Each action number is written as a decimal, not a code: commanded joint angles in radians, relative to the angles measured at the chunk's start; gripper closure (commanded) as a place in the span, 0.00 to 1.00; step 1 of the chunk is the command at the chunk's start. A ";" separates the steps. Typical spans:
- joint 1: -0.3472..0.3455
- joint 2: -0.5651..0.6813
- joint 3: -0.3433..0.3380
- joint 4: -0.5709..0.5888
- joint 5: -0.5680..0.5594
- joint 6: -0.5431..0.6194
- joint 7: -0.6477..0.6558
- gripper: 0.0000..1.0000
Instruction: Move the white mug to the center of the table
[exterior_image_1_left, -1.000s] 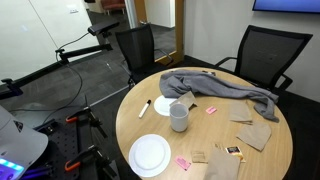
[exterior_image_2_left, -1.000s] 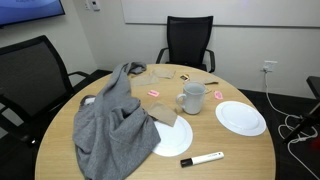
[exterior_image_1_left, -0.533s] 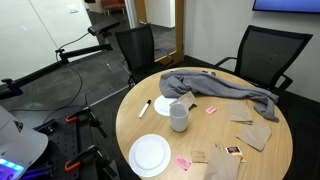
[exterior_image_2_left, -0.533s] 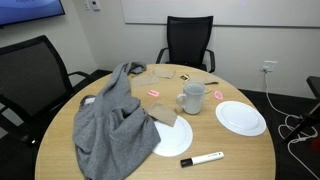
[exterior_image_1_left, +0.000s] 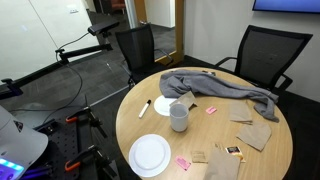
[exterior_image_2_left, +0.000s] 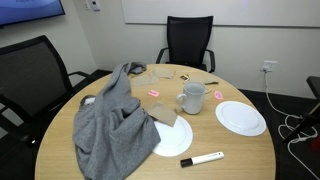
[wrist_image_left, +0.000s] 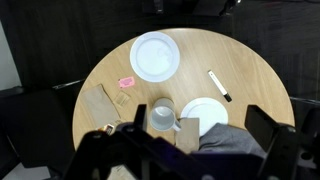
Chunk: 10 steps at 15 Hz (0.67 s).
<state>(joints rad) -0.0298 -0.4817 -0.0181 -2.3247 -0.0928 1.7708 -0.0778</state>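
Below my end effector (wrist_image_left: 183, 150), well apart from it: white mug (wrist_image_left: 163, 115) upright on desk (wrist_image_left: 250, 75), near desk middle, just beside small plate (wrist_image_left: 207, 112), grey cloth (wrist_image_left: 240, 148) close by. End effector fingers spread wide, gripping nothing.

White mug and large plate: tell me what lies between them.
Only bare table between the white mug and the large plate, in the wrist view; a pink scrap lies off to one side.
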 joint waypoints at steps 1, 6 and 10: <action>0.011 0.073 -0.042 -0.001 -0.035 0.092 -0.129 0.00; 0.004 0.174 -0.088 -0.024 -0.041 0.275 -0.290 0.00; 0.000 0.262 -0.105 -0.056 -0.029 0.486 -0.356 0.00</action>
<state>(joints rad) -0.0301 -0.2702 -0.1108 -2.3610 -0.1160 2.1315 -0.3904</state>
